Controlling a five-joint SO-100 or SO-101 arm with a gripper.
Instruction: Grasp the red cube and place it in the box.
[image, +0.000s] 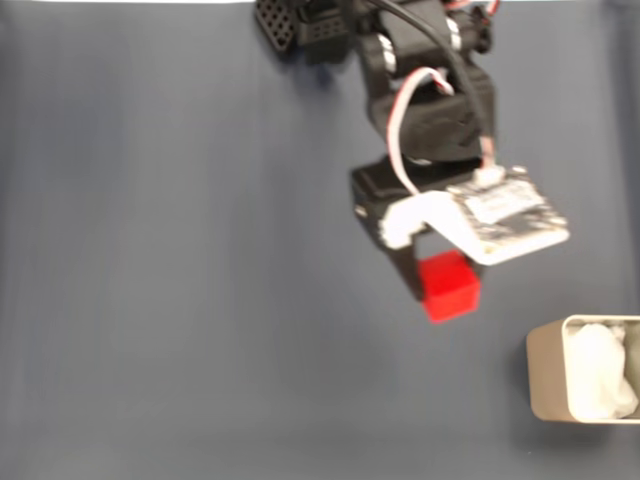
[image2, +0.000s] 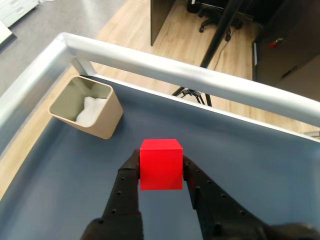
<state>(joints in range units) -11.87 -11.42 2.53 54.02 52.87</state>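
Note:
The red cube (image2: 160, 164) is held above the dark blue table between two black fingers, and my gripper (image2: 160, 167) is shut on it. In the fixed view the cube (image: 449, 285) hangs below the black arm and its white camera board, with the gripper (image: 440, 283) mostly hidden under that board. The box (image: 548, 378), beige with white padding inside, stands at the lower right edge of the fixed view, to the right of and below the cube. In the wrist view the box (image2: 102, 117) sits ahead and to the left of the cube.
A silver metal rail (image2: 200, 77) borders the table's far and left edges in the wrist view. Beyond it are a wooden floor and a tripod's legs (image2: 192, 95). The arm's base (image: 310, 25) stands at the top of the fixed view.

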